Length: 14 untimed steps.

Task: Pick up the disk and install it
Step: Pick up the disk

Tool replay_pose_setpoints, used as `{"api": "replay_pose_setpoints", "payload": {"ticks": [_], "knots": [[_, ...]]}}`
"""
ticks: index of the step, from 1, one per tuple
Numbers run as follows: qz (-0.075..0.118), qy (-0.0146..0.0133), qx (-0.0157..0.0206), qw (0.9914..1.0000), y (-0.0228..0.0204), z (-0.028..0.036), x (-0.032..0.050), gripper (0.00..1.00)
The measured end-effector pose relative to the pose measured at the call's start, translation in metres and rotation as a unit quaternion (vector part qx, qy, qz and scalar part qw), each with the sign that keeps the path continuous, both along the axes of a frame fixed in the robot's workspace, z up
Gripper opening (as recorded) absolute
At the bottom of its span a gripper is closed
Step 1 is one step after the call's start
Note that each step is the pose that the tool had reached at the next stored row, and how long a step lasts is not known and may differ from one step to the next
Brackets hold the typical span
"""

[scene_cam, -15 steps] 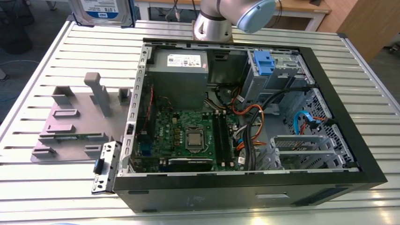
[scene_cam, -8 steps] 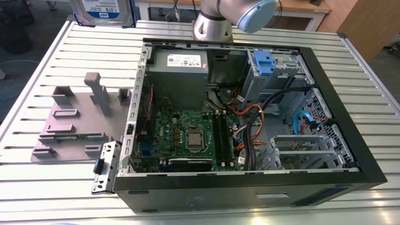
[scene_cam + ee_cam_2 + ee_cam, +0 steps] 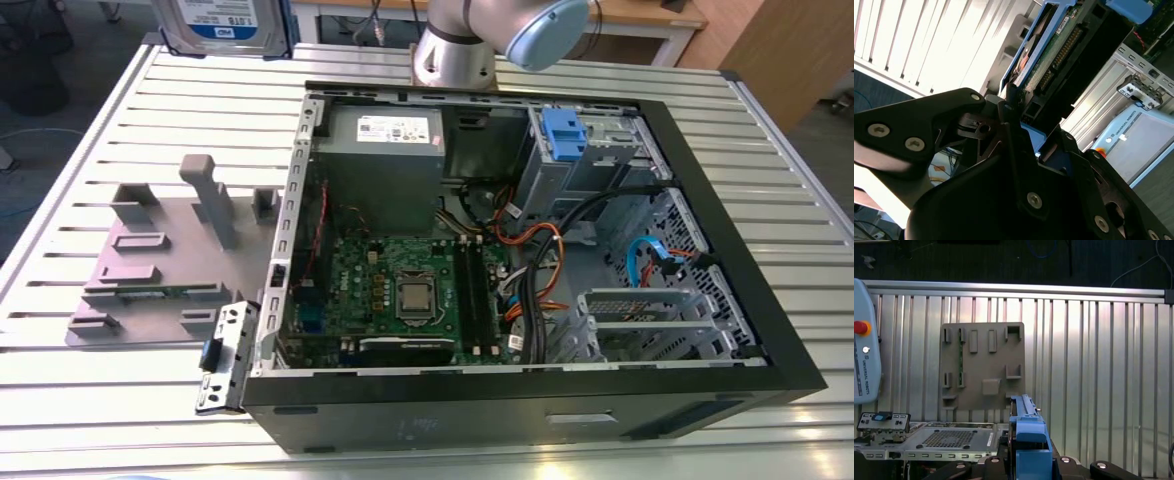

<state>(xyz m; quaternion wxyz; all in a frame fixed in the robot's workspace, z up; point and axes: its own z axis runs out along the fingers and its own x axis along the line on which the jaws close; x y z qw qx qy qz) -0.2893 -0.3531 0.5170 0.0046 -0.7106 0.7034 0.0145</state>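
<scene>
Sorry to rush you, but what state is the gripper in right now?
Gripper: closed, holding the disk edge-on by its blue rails.

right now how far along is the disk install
Pickup looks done: the disk is up off the slatted table. In hand: the gripper is shut on its blue-railed edge. Left: the disk is not yet inside the open computer case.
</scene>
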Motion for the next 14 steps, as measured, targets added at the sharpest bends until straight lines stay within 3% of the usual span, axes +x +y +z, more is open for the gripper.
{"api": "replay_pose_setpoints", "payload": {"ticks": [14], "knots": [[0.000, 0.0000, 0.0000, 1.00000, 0.0000, -0.0001, 0.0038, 0.36]]}}
